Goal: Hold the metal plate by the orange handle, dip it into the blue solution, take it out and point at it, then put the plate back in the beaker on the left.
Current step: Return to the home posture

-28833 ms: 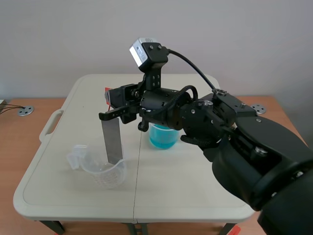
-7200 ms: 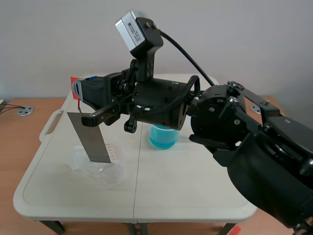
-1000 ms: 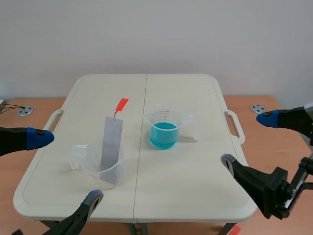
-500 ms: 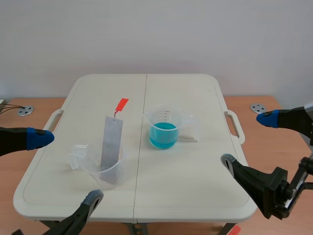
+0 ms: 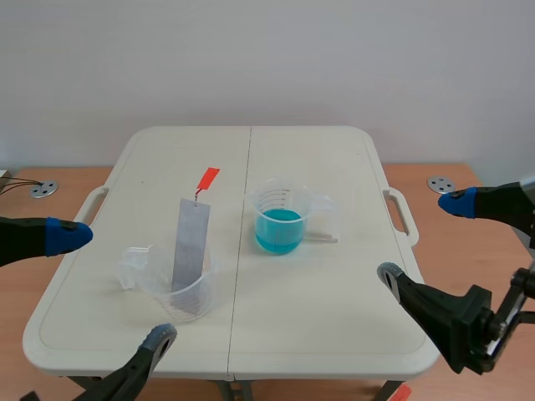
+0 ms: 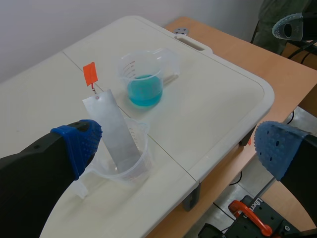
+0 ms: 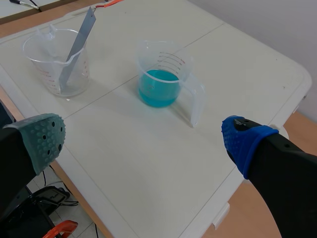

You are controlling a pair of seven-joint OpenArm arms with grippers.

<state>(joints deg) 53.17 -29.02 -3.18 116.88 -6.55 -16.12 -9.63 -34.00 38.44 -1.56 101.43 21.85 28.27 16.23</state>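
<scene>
The grey metal plate [image 5: 190, 244] stands tilted in the clear beaker on the left [image 5: 171, 288], its orange handle [image 5: 206, 179] up and free. The beaker of blue solution [image 5: 278, 220] stands near the table's middle. My left gripper [image 5: 109, 284] is open at the table's near left edge, holding nothing. My right gripper [image 5: 422, 238] is open at the near right edge, also with nothing in it. From the left wrist view the plate [image 6: 115, 131] and its beaker [image 6: 123, 161] lie ahead of the left gripper [image 6: 176, 144]. In the right wrist view the blue beaker [image 7: 161, 82] sits ahead of the right gripper [image 7: 143, 134].
The cream folding table [image 5: 318, 284] has carry handles on both sides and a centre seam. A wooden desk top with round metal inserts surrounds it. A white wall stands behind.
None over the last second. Earlier, the right arm held the plate by its handle over the left beaker; now the plate rests in that beaker and both arms are drawn back.
</scene>
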